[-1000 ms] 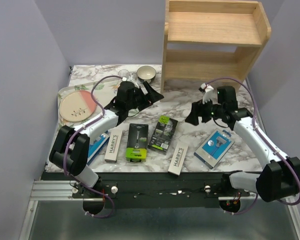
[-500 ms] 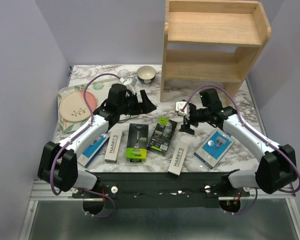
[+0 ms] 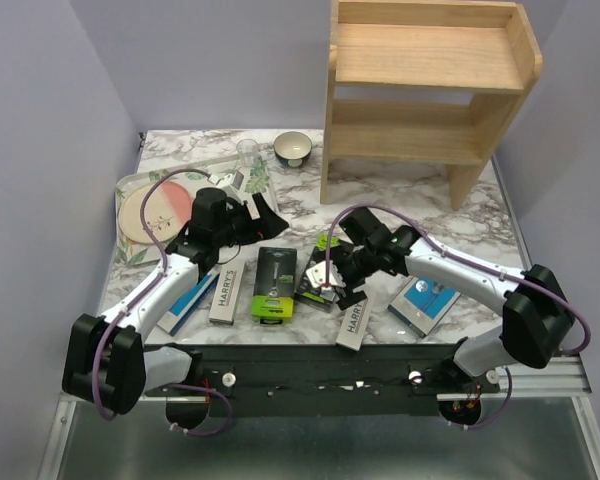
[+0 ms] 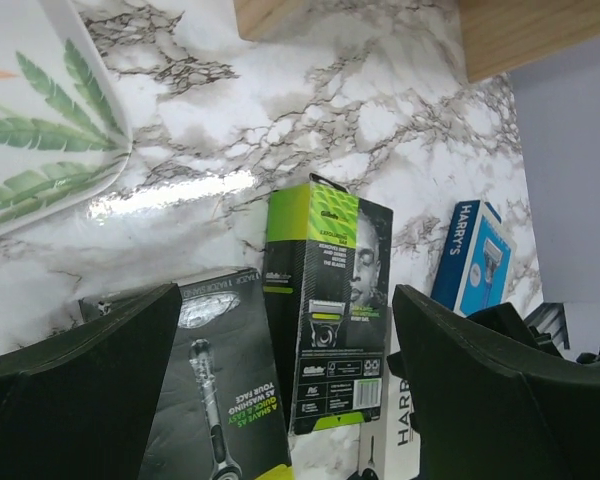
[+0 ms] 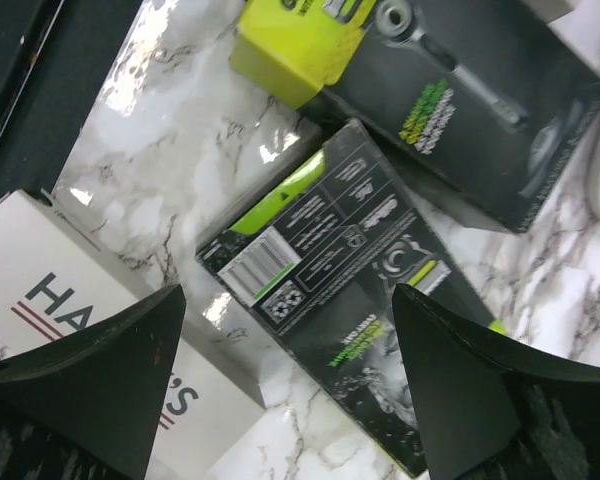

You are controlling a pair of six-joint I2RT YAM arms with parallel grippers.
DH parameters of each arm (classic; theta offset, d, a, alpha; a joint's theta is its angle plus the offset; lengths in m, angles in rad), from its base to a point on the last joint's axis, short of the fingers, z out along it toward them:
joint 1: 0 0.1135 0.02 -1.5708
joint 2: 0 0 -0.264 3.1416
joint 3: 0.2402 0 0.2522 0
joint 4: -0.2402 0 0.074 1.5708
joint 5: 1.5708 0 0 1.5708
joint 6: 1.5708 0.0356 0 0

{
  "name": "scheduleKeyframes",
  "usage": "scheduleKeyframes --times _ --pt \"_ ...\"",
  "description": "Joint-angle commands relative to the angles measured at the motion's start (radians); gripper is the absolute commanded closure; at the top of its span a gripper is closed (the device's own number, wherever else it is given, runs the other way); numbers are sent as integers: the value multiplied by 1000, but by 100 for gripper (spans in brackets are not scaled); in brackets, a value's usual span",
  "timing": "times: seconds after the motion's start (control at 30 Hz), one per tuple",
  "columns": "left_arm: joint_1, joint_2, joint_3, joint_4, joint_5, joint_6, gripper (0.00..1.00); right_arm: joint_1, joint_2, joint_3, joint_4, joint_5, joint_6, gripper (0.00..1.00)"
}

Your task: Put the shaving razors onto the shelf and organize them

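Six shaving razors lie in a row near the table's front edge. From left they are a blue pack [image 3: 188,297], a white HARRY'S box [image 3: 224,293], two black boxes with lime-green ends [image 3: 274,284] [image 3: 323,268], a second white HARRY'S box [image 3: 354,322] and a blue pack [image 3: 426,300]. My right gripper [image 3: 338,278] hovers open just over the right black box [image 5: 350,260], which lies between its fingers [image 5: 90,370]. Behind the left black box [image 4: 215,390], my left gripper [image 3: 252,215] hangs open and holds nothing. The light-wood shelf [image 3: 430,90] stands at the back right, with both tiers bare.
A floral tray [image 3: 130,190] holding a pink plate [image 3: 155,212] sits at the left. A clear glass [image 3: 248,155] and a small bowl [image 3: 293,148] stand behind it, near the shelf's left side panel. Marble tabletop [image 3: 410,195] separates the packs from the shelf.
The right arm swung left and toward the front, from near the shelf to above the right black box. The left gripper drew back toward the front left.
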State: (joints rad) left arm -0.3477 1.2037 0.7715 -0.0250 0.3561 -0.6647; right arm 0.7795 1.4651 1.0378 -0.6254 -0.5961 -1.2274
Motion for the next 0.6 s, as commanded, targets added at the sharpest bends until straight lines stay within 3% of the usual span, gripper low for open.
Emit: scheduleKeyframes --times 0.0,0.1,0.27,0.57 --pt "16 26 -43 135 47 -35 7 1 55 -71 -22 63 -111 9" --pt "15 74 -14 149 88 -39 8 1 129 -50 3 113 -65 18" --pt "7 181 40 175 115 -55 10 0 198 -25 33 179 64 46" --pt "-114 379 141 189 153 -72 16 0 -11 -335 65 223 112 49"
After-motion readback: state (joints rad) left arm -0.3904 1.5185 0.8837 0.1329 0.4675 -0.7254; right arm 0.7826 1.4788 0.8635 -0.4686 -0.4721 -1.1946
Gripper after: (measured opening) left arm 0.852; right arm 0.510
